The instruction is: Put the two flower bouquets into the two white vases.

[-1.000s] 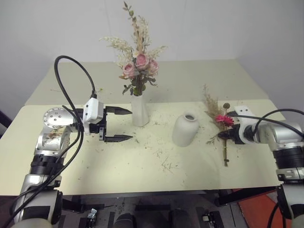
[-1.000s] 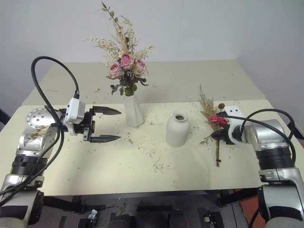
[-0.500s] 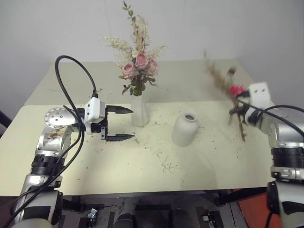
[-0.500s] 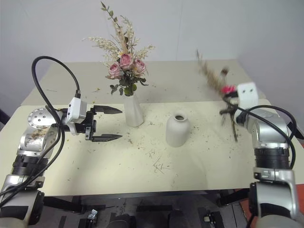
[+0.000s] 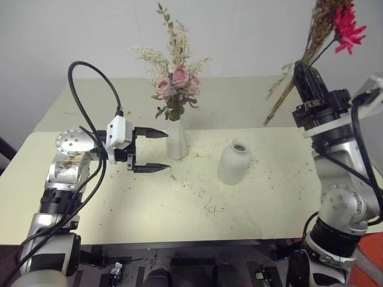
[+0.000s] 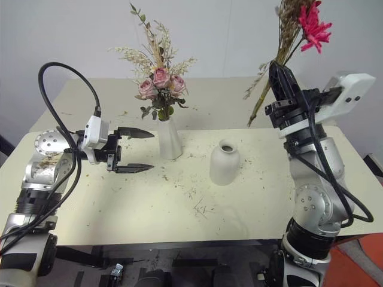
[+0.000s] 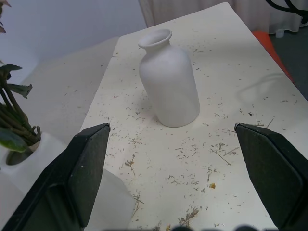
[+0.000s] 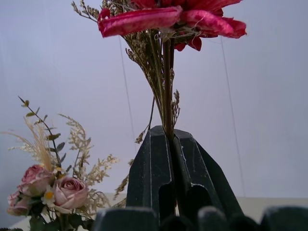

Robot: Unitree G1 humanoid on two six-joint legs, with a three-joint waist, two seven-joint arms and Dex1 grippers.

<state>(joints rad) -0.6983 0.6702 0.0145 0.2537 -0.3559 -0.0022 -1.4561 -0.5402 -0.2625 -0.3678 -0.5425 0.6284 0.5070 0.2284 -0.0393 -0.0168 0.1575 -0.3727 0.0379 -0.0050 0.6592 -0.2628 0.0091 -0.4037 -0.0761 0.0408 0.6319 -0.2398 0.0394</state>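
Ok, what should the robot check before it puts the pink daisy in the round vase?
1. Right gripper shut on the daisy bunch: ok.
2. Bunch lifted off the table: ok.
3. Round vase upright, with nothing in its mouth: ok.
4. Stem ends over the round vase's mouth: not ok, they hang behind and to its right.
5. Left gripper open and away from the round vase: ok.
6. Roses already in the tall vase: ok.

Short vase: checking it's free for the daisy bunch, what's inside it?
The short vase has an open mouth with nothing sticking out; its dark interior is hidden.
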